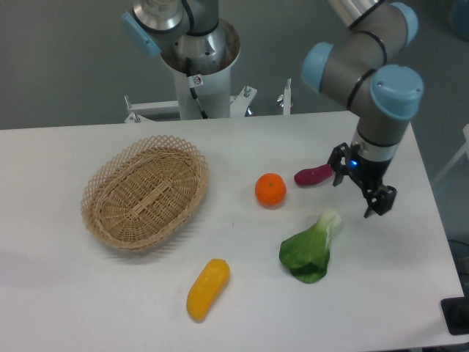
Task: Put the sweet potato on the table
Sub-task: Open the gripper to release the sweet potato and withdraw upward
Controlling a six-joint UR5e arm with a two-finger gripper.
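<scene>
Lying on the table (110, 293), the sweet potato (314, 175) sits just left of the released, empty gripper (362, 183).

We see the white rounded-corner table (66, 308) bearing a woven wicker basket (144, 192); right of it lie a round orange (270, 190), a magenta sweet potato (313, 175), a green bok choy (311, 248) and a yellow oblong fruit (207, 289).

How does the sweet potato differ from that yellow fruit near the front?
The sweet potato is dark reddish-purple, the yellow fruit yellow-orange. The sweet potato is smaller and thinner. It lies far back beside the orange; the fruit lies alone up front. Both are elongated and rest on the table.
</scene>
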